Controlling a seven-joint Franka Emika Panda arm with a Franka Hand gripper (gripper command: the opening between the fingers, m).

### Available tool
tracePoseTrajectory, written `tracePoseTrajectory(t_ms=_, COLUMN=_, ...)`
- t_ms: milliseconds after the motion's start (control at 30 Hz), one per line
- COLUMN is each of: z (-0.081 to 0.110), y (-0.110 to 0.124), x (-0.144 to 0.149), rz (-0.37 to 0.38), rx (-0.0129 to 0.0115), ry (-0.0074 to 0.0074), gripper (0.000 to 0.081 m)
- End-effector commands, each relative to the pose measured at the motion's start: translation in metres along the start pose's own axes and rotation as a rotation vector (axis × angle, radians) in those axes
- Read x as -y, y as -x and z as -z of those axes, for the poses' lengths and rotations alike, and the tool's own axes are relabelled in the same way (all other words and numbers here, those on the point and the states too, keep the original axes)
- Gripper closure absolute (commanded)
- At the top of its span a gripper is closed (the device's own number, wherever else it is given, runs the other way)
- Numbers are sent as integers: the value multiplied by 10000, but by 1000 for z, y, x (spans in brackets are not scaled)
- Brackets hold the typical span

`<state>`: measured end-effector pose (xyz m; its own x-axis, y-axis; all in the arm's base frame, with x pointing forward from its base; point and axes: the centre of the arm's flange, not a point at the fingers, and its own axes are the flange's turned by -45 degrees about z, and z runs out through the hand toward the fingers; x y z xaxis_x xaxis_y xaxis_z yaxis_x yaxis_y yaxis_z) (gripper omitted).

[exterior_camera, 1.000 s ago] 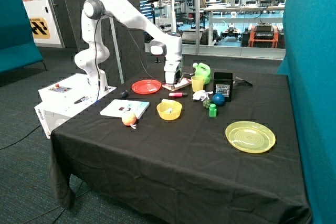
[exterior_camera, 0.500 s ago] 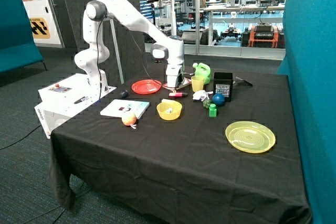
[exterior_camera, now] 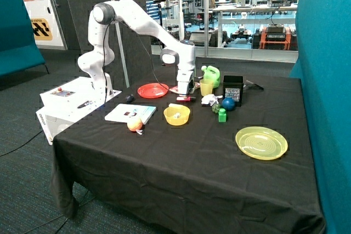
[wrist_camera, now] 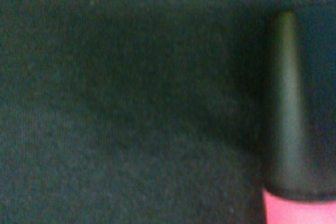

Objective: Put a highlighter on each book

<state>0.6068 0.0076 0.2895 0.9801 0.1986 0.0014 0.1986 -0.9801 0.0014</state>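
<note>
Crowding the pincer (exterior_camera: 184, 92): pink highlighter (exterior_camera: 186, 98), cup (exterior_camera: 206, 87).

Outside view evenly daylit; wrist view dim, close, heavily blurred.

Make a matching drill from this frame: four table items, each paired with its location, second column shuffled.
Items:
1. pink highlighter
2. white book
3. yellow bowl
4. green block

Places:
A. in front of the blue ball
B. directly below the pincer
C. beside the orange ball, near the table edge
D. between the white book and the green block

Pairs: 1-B, 2-C, 3-D, 4-A
</note>
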Motion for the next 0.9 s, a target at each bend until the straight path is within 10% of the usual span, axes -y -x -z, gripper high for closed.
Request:
tracePoseTrajectory(t_ms=0, z=-4, y=-8, x=3, rz=115, rx=13, ry=-14, gripper=358)
tracePoseTrajectory(t_ms=867, z=-13, y=-13, x=6, rz=168, rx=13, ry=-14, gripper=386)
